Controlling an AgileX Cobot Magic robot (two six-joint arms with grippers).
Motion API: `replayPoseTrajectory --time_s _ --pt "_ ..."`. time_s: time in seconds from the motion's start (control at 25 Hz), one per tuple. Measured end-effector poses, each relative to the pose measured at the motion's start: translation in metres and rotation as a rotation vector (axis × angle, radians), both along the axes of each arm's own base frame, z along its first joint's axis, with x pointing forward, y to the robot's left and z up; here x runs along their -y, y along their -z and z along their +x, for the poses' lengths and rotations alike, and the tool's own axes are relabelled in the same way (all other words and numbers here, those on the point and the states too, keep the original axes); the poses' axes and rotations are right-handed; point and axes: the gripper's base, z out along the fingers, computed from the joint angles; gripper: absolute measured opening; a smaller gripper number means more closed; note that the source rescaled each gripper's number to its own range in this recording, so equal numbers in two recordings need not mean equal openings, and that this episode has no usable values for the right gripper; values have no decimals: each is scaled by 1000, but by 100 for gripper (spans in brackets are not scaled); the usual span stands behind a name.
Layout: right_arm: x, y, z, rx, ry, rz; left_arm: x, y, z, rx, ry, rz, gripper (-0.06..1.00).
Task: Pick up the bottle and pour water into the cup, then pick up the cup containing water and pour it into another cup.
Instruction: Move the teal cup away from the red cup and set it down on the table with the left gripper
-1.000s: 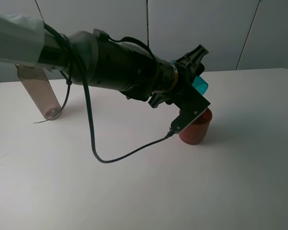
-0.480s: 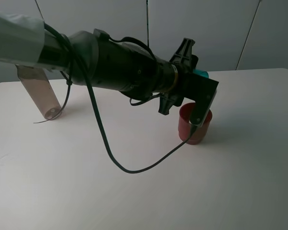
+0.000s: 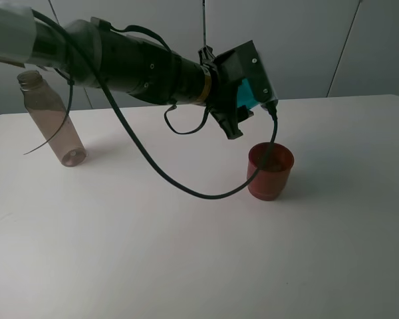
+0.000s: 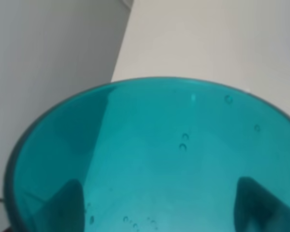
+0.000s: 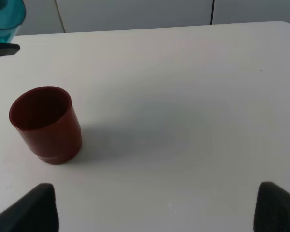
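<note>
Left gripper (image 3: 247,93) clenched the teal cup (image 4: 154,159) above the red-brown cup (image 3: 270,171). Right gripper (image 5: 150,208) stood released. Setting the teal cup down upright, clear of the red one, looked best.

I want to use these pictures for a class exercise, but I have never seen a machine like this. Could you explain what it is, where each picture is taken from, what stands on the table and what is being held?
This is a robot with two arms, each ending in a gripper. One picture comes from a camera mounted high above the white table; the other two come from small cameras on the arms' wrists.

In the high view, the dark left arm reaches across the table. Its left gripper is shut on the cup, a translucent teal tumbler, held in the air up and to the left of another cup, a squat red-brown one standing upright on the table. The left wrist view looks down at the teal cup and shows little else.

The bottle, tall, clear and capless, stands at the table's far left.

The right gripper shows only two dark fingertips, standing apart and holding nothing.
</note>
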Motion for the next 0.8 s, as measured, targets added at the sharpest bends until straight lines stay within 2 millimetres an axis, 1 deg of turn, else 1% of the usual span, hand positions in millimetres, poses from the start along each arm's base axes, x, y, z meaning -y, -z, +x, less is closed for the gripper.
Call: replayPoseTrajectory --time_s 0.2,0.28,0.4,0.52,0.64,0.8 --pt "0 0 0 0 0 0 -36 -2 31 -111 -94 -172 6" --pt "0 0 0 0 0 0 -48 2 42 -133 -113 -238 6" --pt "0 0 0 0 0 0 -61 19 59 -152 -135 -358 6" --pt "0 0 0 0 0 0 -69 43 71 -148 -168 -458 6" --pt "0 0 0 0 0 0 -71 70 78 -124 -194 -532 6" --pt "0 0 0 0 0 0 -73 99 82 -118 -252 -628 6"
